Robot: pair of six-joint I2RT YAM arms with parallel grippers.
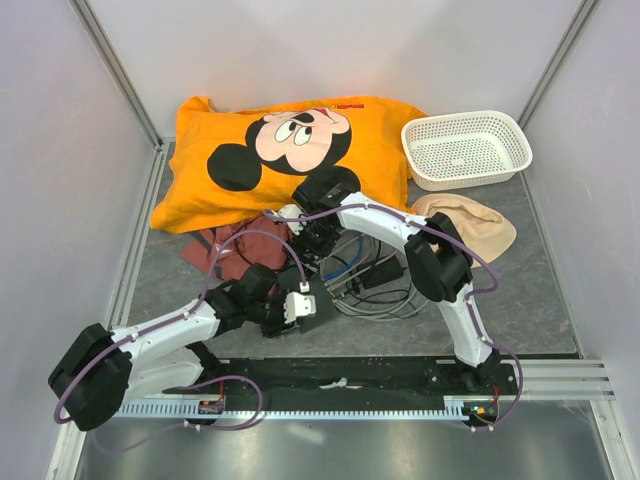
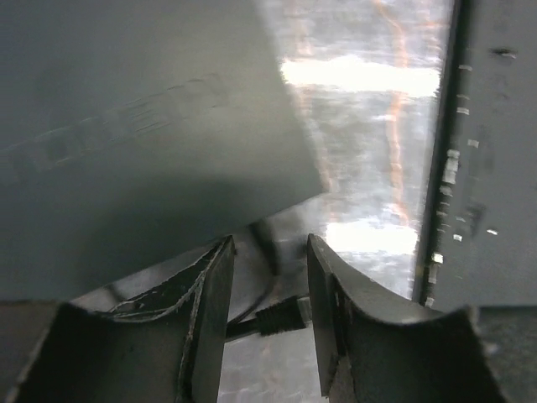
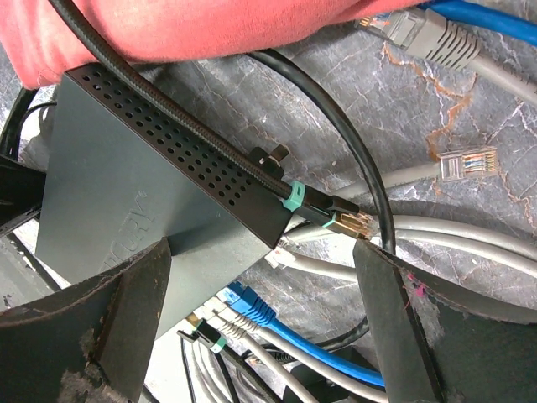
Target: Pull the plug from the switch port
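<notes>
Closing the half-open left hand (image 2: 268, 243) at the switch; holding the wide-open right hand (image 3: 262, 248) still above the cables.

Enclosure bounded by three plain, pale lilac-white panels: rear wall (image 1: 330, 45), left wall (image 1: 50, 150) and right wall (image 1: 600, 170). Aluminium corner posts (image 1: 113, 65) mark the rear joints. The tabletop (image 1: 540, 310) is grey with a marbled pattern (orange-brown veining shows in the wrist views). A metal rail (image 1: 565, 375) runs along the near edge. Lighting is soft and diffuse, and bright glare patches (image 2: 361, 75) lie on the tabletop.
</notes>
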